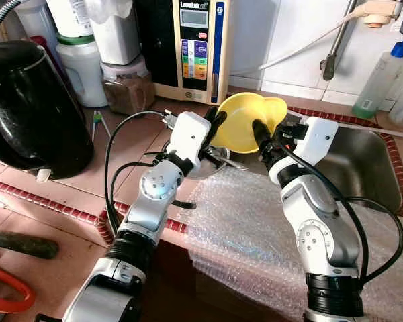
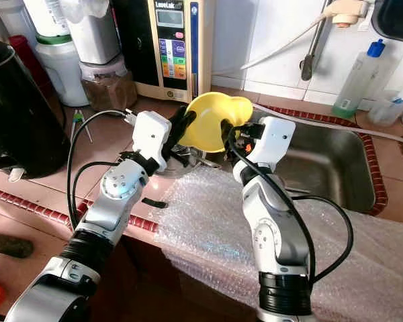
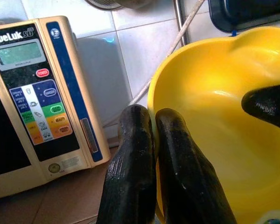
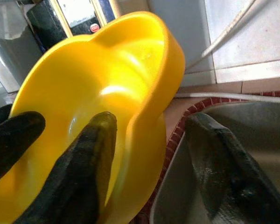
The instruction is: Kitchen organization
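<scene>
A yellow plastic bowl is held tilted above the counter, just left of the sink, its hollow facing me. My left gripper is shut on its left rim; in the left wrist view the two fingers pinch the bowl's wall. My right gripper is at the bowl's right side and stands open. In the right wrist view one finger lies inside the bowl and the other hangs outside, apart from the wall, over the sink.
A steel sink lies at the right, with bubble wrap over the counter's front edge. A black kettle stands left. A water machine, jars and a soap bottle line the back wall.
</scene>
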{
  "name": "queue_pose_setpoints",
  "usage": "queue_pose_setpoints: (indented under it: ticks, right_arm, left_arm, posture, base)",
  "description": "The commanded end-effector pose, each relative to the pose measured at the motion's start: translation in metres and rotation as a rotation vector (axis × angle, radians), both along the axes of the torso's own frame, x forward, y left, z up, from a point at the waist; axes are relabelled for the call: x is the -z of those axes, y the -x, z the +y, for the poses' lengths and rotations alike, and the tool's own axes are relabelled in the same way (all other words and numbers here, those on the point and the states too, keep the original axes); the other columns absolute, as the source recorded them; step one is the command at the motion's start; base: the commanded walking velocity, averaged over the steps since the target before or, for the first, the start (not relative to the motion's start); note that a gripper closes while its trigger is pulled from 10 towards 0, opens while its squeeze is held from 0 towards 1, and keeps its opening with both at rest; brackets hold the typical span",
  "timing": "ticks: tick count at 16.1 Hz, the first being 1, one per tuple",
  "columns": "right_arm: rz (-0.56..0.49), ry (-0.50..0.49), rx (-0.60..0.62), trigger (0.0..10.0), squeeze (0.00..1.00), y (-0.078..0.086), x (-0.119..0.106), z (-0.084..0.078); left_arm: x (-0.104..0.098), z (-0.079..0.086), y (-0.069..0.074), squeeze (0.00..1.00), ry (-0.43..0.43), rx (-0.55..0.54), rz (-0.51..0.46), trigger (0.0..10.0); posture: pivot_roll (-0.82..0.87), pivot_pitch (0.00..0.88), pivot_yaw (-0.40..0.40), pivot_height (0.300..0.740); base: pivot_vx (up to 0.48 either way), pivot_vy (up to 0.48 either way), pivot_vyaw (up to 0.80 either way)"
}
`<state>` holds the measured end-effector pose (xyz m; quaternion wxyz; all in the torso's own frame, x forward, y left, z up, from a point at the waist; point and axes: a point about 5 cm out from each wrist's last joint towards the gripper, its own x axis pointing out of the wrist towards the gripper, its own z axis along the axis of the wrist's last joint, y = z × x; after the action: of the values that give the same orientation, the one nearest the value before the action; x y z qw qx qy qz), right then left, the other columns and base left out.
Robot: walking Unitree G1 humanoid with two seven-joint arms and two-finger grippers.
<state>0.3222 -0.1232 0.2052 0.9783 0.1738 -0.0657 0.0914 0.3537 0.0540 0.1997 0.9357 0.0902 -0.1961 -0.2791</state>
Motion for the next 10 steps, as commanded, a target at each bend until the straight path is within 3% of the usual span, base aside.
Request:
queue_pose_setpoints:
  ticks: [1, 10]
  right_arm:
    - [0.029, 0.001, 0.022, 0.0, 0.0, -0.0015, 0.0027, -0.0023]
    - [0.052, 0.02, 0.021, 0.0, 0.0, -0.0023, 0.0018, 0.0057]
  left_arm:
    - [-0.004, 0.0026, -0.0009, 0.0, 0.0, -0.02, -0.018, 0.0]
    - [0.0, 0.012, -0.0086, 0.0, -0.037, -0.109, 0.003, 0.0]
  posture:
    - [0.02, 0.027, 0.012, 0.74]
    - [0.02, 0.025, 0.012, 0.74]
  base:
    - [0.0, 0.0, 0.0]
    - [0.0, 0.0, 0.0]
